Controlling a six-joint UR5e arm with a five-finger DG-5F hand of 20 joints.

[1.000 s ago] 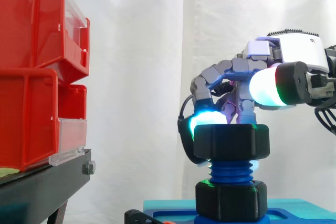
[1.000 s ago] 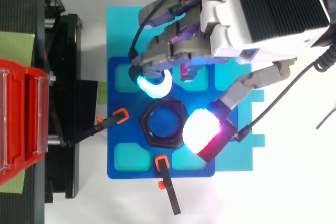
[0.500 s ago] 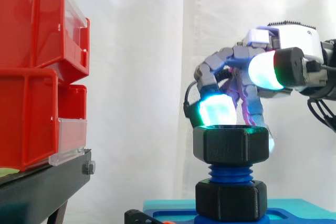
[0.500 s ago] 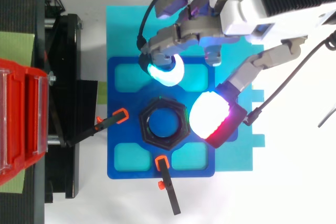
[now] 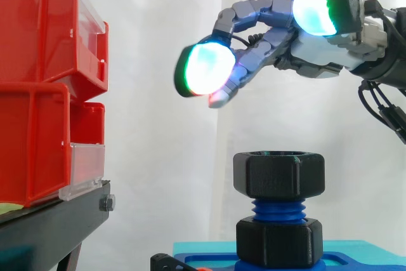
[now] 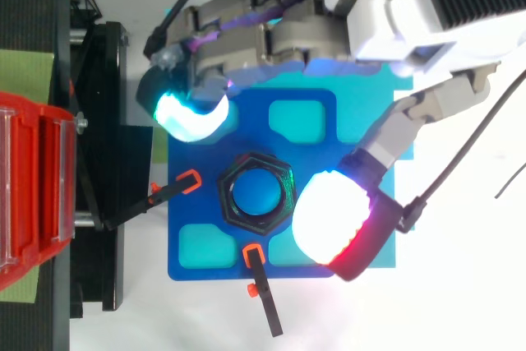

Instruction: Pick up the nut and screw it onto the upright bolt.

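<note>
The hand (image 5: 307, 55) has lifted off, fingers spread and empty, leaving the nut (image 5: 278, 174) on the bolt (image 5: 279, 208) (probably more turns needed).

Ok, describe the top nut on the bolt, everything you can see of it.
The top nut is black, six-sided and matte, plastic by the look of it, with a round hole through its middle. It sits level at the upper end of the upright blue bolt. Bare threads show beneath it, keeping it apart from a second nut lower down. Only the bolt touches it. The hand hangs above it, fingers open and clear.
</note>
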